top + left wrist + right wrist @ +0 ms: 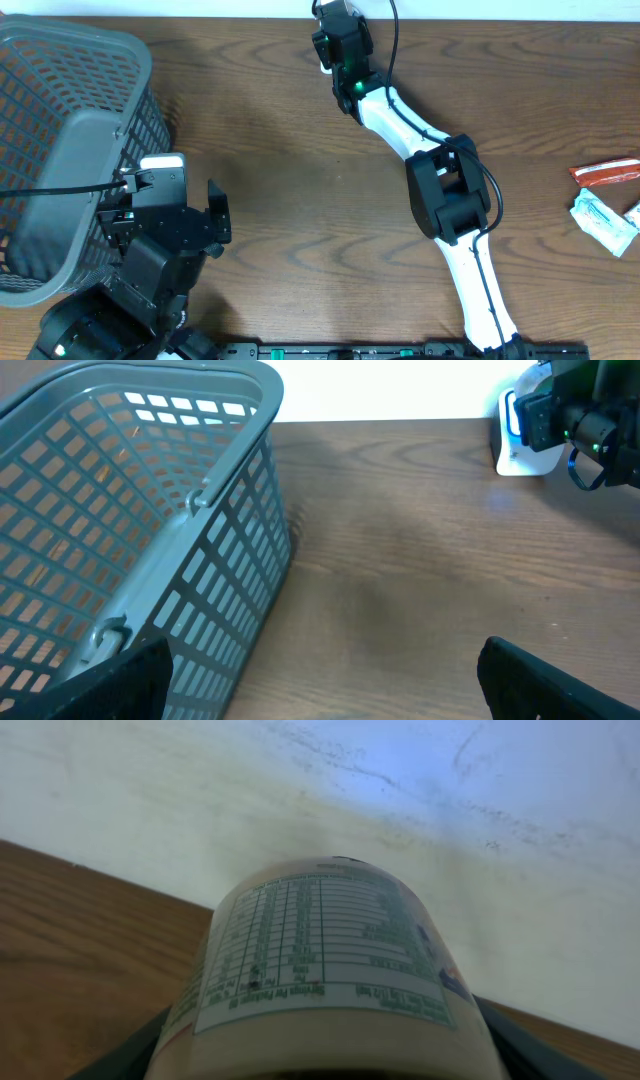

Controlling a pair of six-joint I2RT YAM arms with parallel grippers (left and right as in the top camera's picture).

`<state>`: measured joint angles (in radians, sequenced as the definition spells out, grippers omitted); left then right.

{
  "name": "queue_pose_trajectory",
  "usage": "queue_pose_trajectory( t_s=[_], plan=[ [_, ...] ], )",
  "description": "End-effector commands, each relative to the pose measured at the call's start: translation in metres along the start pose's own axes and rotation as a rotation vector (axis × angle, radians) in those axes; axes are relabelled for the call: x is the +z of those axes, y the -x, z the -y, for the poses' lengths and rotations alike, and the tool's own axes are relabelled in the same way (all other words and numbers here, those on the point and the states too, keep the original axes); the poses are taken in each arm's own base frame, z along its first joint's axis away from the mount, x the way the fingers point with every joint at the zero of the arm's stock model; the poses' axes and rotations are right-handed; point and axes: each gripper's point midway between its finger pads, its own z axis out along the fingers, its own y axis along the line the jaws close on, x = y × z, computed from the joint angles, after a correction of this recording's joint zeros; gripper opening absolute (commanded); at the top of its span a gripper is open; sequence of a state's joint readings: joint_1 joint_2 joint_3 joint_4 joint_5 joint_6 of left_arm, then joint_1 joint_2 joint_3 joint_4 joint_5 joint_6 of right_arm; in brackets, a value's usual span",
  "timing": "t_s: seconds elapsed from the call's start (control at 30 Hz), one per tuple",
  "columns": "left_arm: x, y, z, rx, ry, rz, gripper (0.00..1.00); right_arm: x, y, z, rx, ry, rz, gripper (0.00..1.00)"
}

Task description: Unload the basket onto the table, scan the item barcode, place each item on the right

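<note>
Beside the basket (80, 140), the left gripper (330, 695) stood spread. Well away from it, the right gripper (338, 32) pinched a labelled bottle (320, 970).

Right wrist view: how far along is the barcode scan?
Done: the right gripper grips the labelled container. In hand: holding it beside a white, blue-lit device, likely the scanner. Left: the scan itself is unconfirmed; the left gripper sits open by the basket.
</note>
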<state>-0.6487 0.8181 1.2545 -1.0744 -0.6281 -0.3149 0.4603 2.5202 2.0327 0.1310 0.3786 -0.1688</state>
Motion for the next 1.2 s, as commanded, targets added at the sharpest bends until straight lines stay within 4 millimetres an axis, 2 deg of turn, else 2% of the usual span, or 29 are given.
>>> queue_pose_trajectory(
  t_s=[0.0,0.13,0.2,0.27,0.37,0.43,0.6,0.7,0.83,0.97,1.17],
  plan=[
    [-0.002,0.002,-0.004,-0.01,0.012,0.009,0.98,-0.003,0.015,0.015,-0.019,-0.066,0.028,0.47],
    [-0.002,0.002,-0.004,-0.01,0.012,0.009,0.98,-0.011,0.014,0.026,-0.096,-0.155,-0.015,0.45],
    [-0.002,0.002,-0.004,-0.01,0.012,0.009,0.98,-0.019,0.014,0.027,-0.117,-0.146,-0.059,0.44],
    [-0.002,0.002,-0.004,-0.01,0.012,0.009,0.98,-0.03,0.021,0.033,-0.12,-0.137,-0.087,0.44],
    [-0.002,0.002,-0.004,-0.01,0.012,0.009,0.98,-0.06,0.043,0.052,-0.134,-0.132,-0.138,0.44],
    [-0.002,0.002,-0.004,-0.01,0.012,0.009,0.98,-0.077,0.048,0.067,-0.114,-0.14,-0.184,0.43],
    [-0.002,0.002,-0.004,-0.01,0.012,0.009,0.98,-0.115,0.036,0.121,0.032,-0.193,-0.33,0.44],
    [-0.002,0.002,-0.004,-0.01,0.012,0.009,0.98,-0.13,0.012,0.155,0.164,-0.249,-0.435,0.46],
    [-0.002,0.002,-0.004,-0.01,0.012,0.009,0.98,-0.153,-0.049,0.198,0.339,-0.324,-0.66,0.46],
    [-0.002,0.002,-0.004,-0.01,0.012,0.009,0.98,-0.176,-0.1,0.242,0.419,-0.397,-0.847,0.46],
    [-0.002,0.002,-0.004,-0.01,0.012,0.009,0.98,-0.196,-0.165,0.292,0.596,-0.403,-1.001,0.48]
  ],
)
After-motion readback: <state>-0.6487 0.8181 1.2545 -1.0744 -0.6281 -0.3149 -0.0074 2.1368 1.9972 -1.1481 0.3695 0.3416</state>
